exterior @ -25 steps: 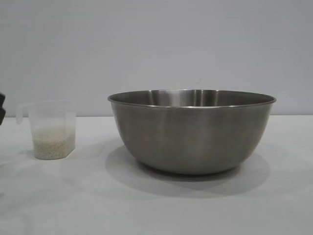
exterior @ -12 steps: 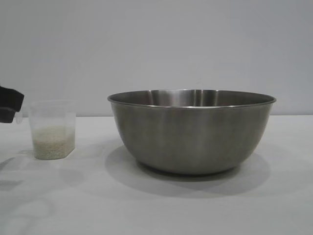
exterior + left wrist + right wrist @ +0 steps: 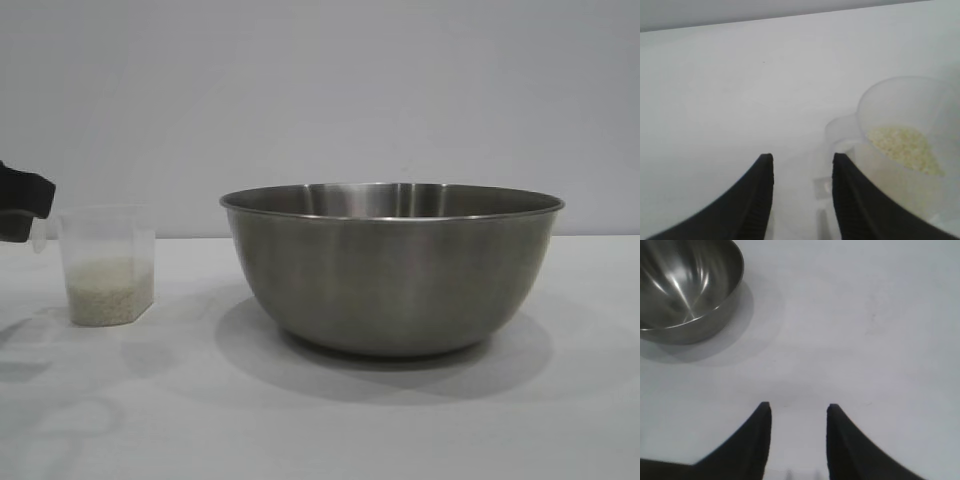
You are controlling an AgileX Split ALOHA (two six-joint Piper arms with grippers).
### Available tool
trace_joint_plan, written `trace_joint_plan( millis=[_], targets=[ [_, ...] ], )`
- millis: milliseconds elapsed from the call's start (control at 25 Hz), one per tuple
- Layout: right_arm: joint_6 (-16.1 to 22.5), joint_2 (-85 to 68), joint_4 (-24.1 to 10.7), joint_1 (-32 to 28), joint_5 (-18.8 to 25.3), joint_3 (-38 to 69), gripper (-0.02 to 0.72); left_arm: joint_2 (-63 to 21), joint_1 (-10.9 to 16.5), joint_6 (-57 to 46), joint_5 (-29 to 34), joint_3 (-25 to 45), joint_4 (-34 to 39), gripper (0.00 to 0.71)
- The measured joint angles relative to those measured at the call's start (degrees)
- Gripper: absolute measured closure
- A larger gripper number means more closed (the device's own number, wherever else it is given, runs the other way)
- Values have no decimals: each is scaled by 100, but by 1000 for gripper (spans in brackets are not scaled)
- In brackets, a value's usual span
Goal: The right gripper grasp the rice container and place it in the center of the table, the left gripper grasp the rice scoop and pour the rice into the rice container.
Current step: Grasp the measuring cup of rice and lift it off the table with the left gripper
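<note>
1. The rice container (image 3: 392, 270), a big round brushed-steel bowl with a thin rolled rim, stands upright and empty on the table (image 3: 320, 420).
2. The rice scoop (image 3: 105, 265), a translucent plastic cup with a side handle, stands upright well apart from it.
3. The rice (image 3: 105, 288), pale creamy grains, fills its lower part.

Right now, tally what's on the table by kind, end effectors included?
Steel bowl: 1
Plastic scoop with rice: 1
End effectors: 2, left end effector open at the scoop's handle, right end effector open, apart from the bowl
Total: 4
</note>
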Motion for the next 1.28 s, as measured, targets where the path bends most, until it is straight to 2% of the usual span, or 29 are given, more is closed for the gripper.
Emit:
trace_joint_plan(
  millis=[200, 560, 1280],
  targets=[
    [0, 0, 0, 0, 0, 0, 444, 322, 0, 0, 0, 0, 238, 439],
    [0, 0, 0, 0, 0, 0, 444, 513, 0, 91, -8, -193, 248, 439],
    [13, 0, 0, 0, 0, 0, 444, 854, 12, 174, -34, -624, -91, 439]
  ],
)
